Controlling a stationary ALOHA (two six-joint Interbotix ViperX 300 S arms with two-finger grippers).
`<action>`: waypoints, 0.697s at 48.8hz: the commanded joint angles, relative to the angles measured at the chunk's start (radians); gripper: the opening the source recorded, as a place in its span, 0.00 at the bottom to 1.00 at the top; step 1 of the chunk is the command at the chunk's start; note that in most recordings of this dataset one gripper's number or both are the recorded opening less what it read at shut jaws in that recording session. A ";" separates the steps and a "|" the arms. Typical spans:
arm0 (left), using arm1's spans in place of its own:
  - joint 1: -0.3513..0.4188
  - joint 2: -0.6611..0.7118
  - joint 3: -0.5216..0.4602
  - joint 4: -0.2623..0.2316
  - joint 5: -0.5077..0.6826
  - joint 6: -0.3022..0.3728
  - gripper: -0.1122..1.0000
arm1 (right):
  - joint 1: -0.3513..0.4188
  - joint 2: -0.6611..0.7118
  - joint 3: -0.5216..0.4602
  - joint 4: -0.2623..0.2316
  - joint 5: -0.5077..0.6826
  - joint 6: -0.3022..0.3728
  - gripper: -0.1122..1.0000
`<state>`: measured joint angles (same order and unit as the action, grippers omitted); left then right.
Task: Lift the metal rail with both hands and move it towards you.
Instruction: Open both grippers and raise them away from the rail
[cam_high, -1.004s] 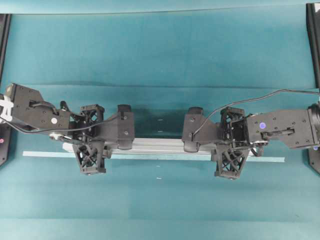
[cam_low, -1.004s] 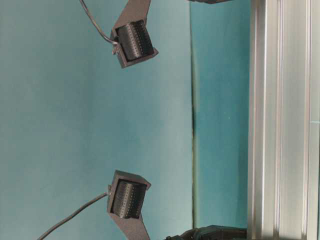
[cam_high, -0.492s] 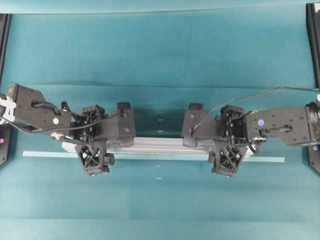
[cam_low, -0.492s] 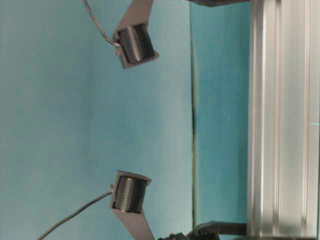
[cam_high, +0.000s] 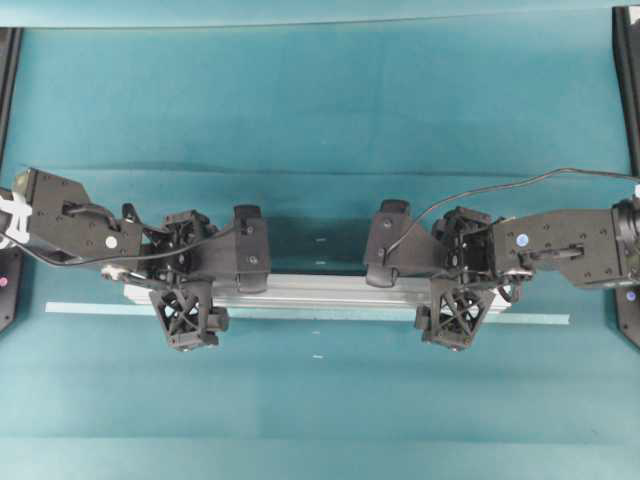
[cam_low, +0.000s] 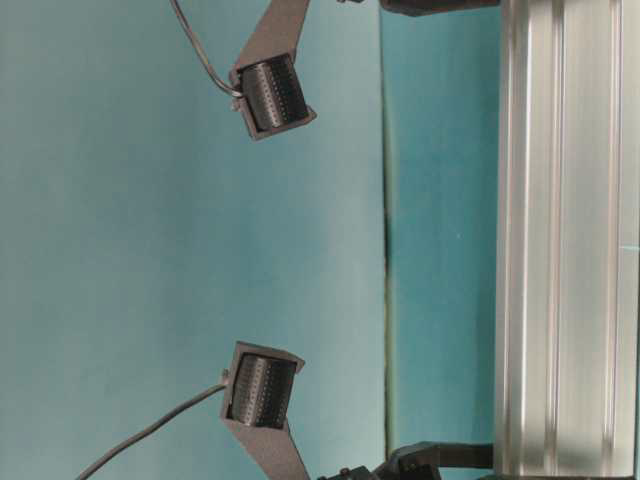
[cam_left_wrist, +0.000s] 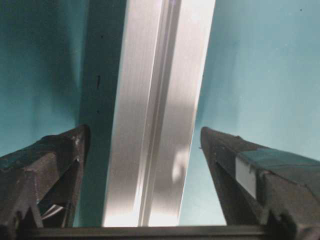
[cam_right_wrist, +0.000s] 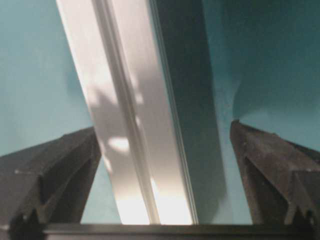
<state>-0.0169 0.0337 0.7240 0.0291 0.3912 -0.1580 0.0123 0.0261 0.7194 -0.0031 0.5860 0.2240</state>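
Note:
The metal rail lies left to right on the teal table, just behind a thin pale tape strip. My left gripper straddles the rail near its left end. In the left wrist view the rail runs between the fingers of the left gripper with teal gaps on both sides, so it is open. My right gripper straddles the right end. There the rail also passes untouched through the right gripper, which is open. The table-level view shows the rail close up.
A fold in the teal cloth runs across behind the arms. Black frame posts stand at the far left edge and far right edge. Two ribbed black blocks with cables hang above the table.
Both grippers have spread their jaws and let go of the rail. The rail has stayed where it was beside the tape strip.

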 joint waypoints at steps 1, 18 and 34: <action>-0.002 -0.012 -0.005 -0.003 -0.005 0.002 0.91 | 0.002 0.000 -0.005 0.003 -0.008 -0.003 0.99; -0.002 -0.075 -0.014 -0.002 0.003 0.002 0.91 | 0.002 -0.069 -0.017 0.003 -0.009 -0.008 0.99; -0.002 -0.275 -0.014 -0.002 0.086 0.031 0.93 | 0.002 -0.255 -0.012 0.002 0.005 -0.002 0.99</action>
<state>-0.0169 -0.1841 0.7225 0.0276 0.4694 -0.1350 0.0123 -0.1856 0.7148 -0.0031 0.5906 0.2194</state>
